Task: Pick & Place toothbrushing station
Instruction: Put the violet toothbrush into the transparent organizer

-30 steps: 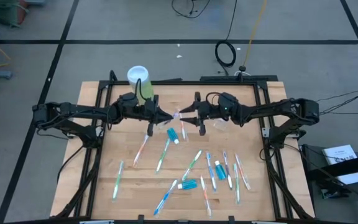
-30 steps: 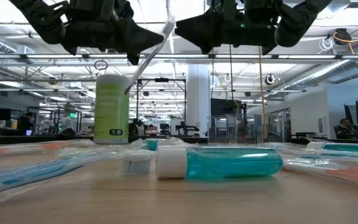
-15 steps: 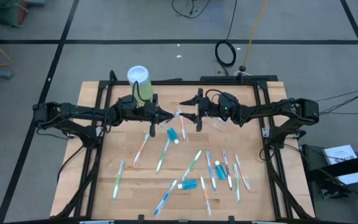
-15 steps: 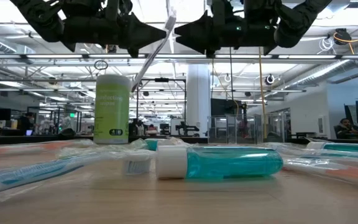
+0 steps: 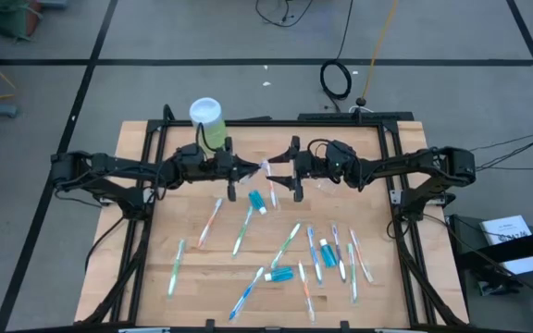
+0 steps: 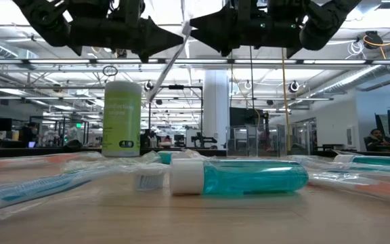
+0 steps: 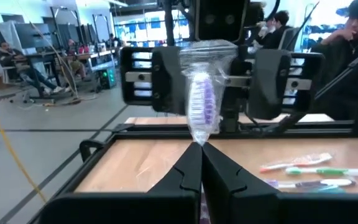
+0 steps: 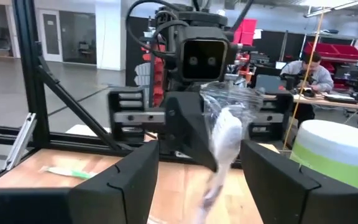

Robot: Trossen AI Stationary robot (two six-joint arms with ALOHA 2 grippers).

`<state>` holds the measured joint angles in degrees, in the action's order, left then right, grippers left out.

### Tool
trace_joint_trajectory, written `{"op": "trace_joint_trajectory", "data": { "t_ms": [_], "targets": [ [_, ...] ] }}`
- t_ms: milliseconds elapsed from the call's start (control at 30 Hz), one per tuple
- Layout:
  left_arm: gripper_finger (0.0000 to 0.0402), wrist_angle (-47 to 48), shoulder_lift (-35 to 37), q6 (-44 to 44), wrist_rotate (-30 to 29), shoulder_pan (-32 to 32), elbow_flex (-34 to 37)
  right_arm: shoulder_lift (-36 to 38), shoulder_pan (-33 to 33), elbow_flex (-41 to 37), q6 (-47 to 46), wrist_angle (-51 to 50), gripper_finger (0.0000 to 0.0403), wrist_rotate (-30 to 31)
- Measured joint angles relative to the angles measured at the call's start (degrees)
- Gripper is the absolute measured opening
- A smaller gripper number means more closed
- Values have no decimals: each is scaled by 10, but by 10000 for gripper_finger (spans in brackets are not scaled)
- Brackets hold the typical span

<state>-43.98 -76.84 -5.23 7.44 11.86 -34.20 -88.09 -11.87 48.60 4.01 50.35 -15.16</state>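
My left gripper (image 5: 245,170) is shut on a white toothbrush in a clear wrapper (image 7: 201,102), above the table's far middle. The brush's purple-bristled head stands past the fingertips, and its handle (image 6: 156,73) slants down below. My right gripper (image 5: 278,172) faces it, open. Its two fingers (image 8: 127,179) stand on either side of the brush head (image 8: 225,138) without touching. Several more toothbrushes (image 5: 289,240) and blue toothpaste tubes (image 5: 259,201) lie flat on the table. A small clear cup shows faintly under the right arm (image 5: 328,186). My left gripper pinches the wrapped toothbrush just below its head (image 7: 200,140) between its two shut fingers. The fingers come level from the table's left. The brush is lifted clear of the table, head up between the two grippers, handle hanging slanted below the fingers.
A light-green canister with a white lid (image 5: 206,120) stands at the far left behind the left gripper, and shows in the low view (image 6: 122,118). A toothpaste tube (image 6: 239,177) lies close before the low camera. People sit at desks beyond the table.
My left gripper has turned slightly to about level and has gone slightly toward the right gripper. It has carried the brush's head up between the right gripper's open fingers. The brush's hanging handle has risen with it.
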Motion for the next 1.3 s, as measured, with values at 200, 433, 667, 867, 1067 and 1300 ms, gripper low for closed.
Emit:
{"op": "trace_joint_trajectory", "data": {
  "t_ms": [200, 433, 667, 867, 1067, 1300],
  "targets": [
    [2, -65, -48, 4, 0, -1, 0, 0, 0, 0, -3, 3, 215, 1],
    [8, -87, -57, 8, 0, -1, 0, 0, 0, 0, -3, -1, 193, 1],
    [12, -82, -57, 14, 1, -1, 0, 0, 0, 0, -3, -1, 129, 1],
    [16, -79, -57, 12, 1, -1, 0, 0, 0, 0, -3, -2, 73, 2],
    [3, -74, -57, 14, 2, -1, 0, 0, -1, 0, -1, -8, 42, 4],
    [40, -65, -57, 13, -1, -1, 0, 0, -1, 0, -1, -20, 61, 12]
  ]
}}
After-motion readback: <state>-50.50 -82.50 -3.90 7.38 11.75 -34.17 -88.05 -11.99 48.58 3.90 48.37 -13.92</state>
